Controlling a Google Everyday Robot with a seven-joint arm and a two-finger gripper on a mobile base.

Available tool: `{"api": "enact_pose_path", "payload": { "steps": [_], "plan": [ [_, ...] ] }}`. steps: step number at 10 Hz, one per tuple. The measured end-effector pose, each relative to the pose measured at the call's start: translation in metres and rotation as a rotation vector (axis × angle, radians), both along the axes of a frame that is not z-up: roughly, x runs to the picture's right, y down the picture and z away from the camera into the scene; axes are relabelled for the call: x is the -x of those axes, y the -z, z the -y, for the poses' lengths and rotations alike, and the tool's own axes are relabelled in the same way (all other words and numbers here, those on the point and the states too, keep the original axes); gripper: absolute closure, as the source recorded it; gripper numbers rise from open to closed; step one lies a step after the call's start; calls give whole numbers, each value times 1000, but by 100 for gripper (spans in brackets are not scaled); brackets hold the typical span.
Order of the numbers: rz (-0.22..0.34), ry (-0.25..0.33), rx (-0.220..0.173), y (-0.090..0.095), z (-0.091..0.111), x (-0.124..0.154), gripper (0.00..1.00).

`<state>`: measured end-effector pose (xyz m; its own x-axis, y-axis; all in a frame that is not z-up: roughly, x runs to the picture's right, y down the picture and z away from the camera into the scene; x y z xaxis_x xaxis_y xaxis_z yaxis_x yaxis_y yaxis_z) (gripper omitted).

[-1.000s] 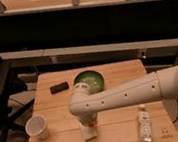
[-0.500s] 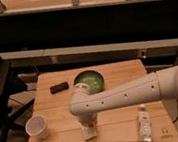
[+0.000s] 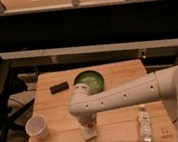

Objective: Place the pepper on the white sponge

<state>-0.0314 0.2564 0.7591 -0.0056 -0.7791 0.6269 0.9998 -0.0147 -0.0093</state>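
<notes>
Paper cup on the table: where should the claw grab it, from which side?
Probably the side walls just below the rim of the white paper cup, pinched from above: it stands upright, mouth up, apart from the other things. The claw is low over the white sponge, so it would need to lift first.

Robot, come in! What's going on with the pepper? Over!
Gripper low, right over white sponge. Pepper not clearly seen, maybe under gripper. Paper cup left, bottle right, both apart from sponge.
</notes>
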Motion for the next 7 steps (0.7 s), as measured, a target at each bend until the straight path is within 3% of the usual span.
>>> {"api": "enact_pose_path", "payload": {
  "steps": [4, 7],
  "plan": [
    [11, 5, 3, -3, -2, 0, 93],
    [21, 9, 4, -4, -2, 1, 77]
  ]
}}
